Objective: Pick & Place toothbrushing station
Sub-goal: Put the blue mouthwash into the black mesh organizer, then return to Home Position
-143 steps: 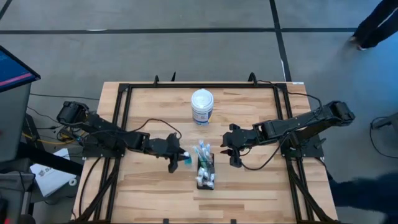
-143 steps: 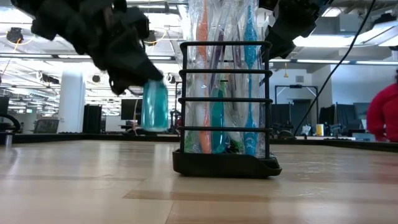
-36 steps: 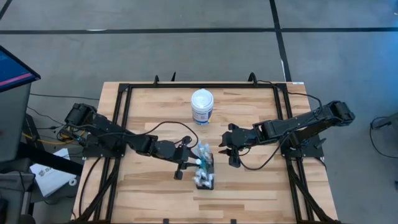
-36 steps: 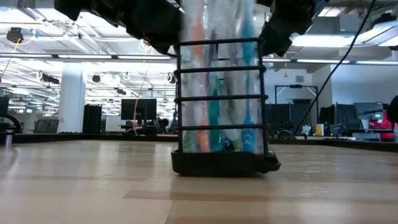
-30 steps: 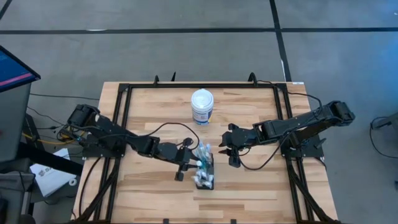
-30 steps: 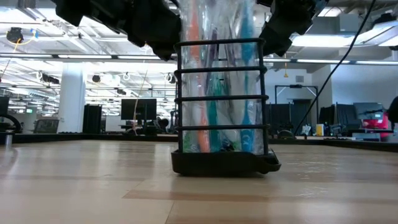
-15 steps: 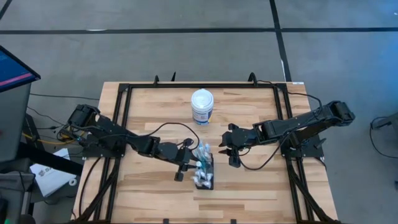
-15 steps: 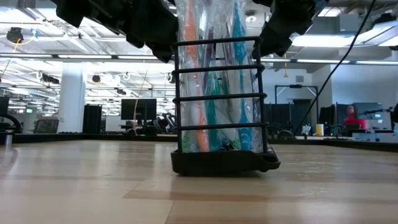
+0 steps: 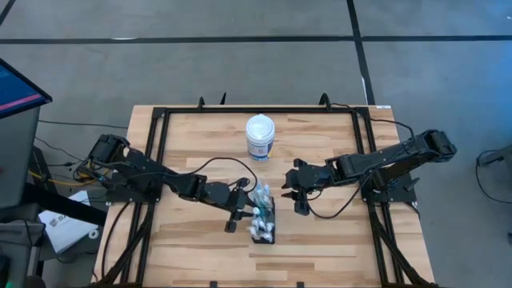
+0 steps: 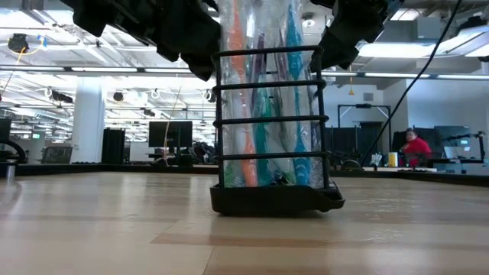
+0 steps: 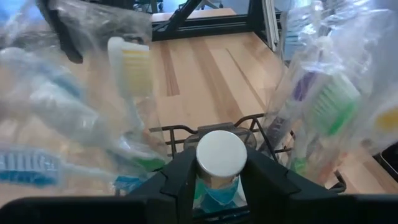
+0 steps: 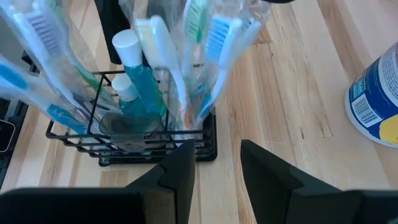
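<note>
The toothbrushing station (image 9: 264, 220), a black wire holder, stands on the table's middle near side, full of wrapped toothbrushes (image 12: 205, 43); the low view shows its base (image 10: 271, 200) flat on the wood. My left gripper (image 11: 221, 182) reaches into it from the table's left and is shut on a small blue bottle with a white cap (image 11: 222, 152). The right wrist view shows the bottle (image 12: 142, 87) standing in the holder's middle. My right gripper (image 12: 217, 168) hovers open just right of the holder with nothing between its fingers. My left gripper has the blue bottle between its two fingers, one on each side of the body just under the white cap (image 11: 217, 186). The fingers (image 11: 180, 183) come from the table's left, slanting down. The bottle stands upright inside the holder; its lower part is hidden by the gripper.
A white round tub with a blue label (image 9: 260, 136) stands toward the far edge, behind the holder. A black metal frame (image 9: 160, 120) runs along the table's sides. Bare wood lies near the front edge. A person in red (image 10: 416, 145) sits far off in the room.
The wrapped toothbrushes have leaned over a little inside the holder while my left gripper stays among them. The holder's base stays where it was.
</note>
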